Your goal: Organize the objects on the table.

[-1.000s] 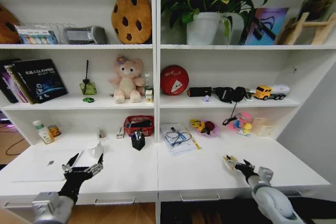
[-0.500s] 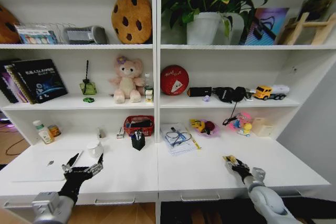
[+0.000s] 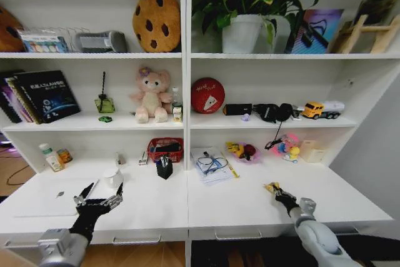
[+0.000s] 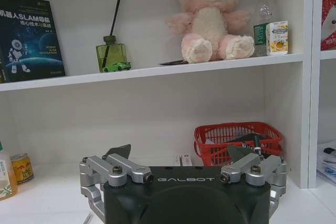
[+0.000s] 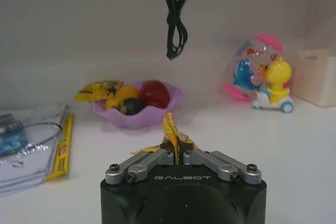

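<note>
A long white table (image 3: 237, 207) runs under white shelves. Right of the red basket (image 3: 165, 149), the right gripper (image 3: 277, 192) pinches a yellow wrapper (image 5: 170, 126) just above the tabletop. Left of the basket, the left gripper (image 3: 99, 202) hovers, fingers spread, beside the laptop (image 3: 53, 196).

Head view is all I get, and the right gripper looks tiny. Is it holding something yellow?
Observer: Yes. In the right wrist view the right gripper is shut on a crinkly yellow piece that sticks up between its fingers.
Operator: What is in front of it?
Observer: A purple bowl with a red and a yellow thing inside, standing on the white desk.
Operator: And the other arm?
Observer: The left wrist view shows the left gripper open and holding nothing, pointed toward a red basket at the back of the desk.
</note>
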Motion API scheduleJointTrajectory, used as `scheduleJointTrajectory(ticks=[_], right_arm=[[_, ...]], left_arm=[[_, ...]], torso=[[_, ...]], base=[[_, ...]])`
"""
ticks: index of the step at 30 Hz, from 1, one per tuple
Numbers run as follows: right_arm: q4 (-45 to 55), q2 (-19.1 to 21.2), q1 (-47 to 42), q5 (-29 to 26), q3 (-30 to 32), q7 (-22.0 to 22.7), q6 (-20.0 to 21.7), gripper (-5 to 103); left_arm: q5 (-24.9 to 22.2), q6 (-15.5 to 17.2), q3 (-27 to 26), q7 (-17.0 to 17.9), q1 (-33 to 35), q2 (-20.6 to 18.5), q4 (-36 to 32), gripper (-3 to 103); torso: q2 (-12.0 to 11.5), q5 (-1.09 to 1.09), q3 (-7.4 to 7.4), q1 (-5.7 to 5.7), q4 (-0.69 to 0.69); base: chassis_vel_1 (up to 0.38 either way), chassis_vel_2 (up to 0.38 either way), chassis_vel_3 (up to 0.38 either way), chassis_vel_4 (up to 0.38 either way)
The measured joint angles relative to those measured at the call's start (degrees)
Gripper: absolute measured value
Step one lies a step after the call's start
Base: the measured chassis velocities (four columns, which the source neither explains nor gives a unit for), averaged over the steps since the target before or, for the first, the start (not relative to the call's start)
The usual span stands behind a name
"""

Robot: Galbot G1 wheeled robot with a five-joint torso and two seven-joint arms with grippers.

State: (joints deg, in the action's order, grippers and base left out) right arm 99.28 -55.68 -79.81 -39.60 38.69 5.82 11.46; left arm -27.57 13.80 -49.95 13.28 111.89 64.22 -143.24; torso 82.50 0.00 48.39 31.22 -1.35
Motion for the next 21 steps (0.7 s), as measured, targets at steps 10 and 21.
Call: scheduleJointTrajectory(ticks=[10, 21], right_arm=[[-10.0, 1.2, 20.2, -0.9, -8.9, -4.7, -4.1, 3], [-33.3, -3.2, 41.5, 6.5, -17.9, -7.8, -10.4, 3]], left_arm=[[0.0, 0.0, 0.0, 0.0, 0.0, 0.0, 0.0, 100], [0.0, 0.0, 0.0, 0.0, 0.0, 0.0, 0.0, 100]], torso=[[0.0, -0.01, 0.01, 0.01, 0.05], [0.0, -0.01, 0.01, 0.02, 0.04]], base=[[0.000, 0.000, 0.000, 0.000], [0.000, 0.000, 0.000, 0.000]])
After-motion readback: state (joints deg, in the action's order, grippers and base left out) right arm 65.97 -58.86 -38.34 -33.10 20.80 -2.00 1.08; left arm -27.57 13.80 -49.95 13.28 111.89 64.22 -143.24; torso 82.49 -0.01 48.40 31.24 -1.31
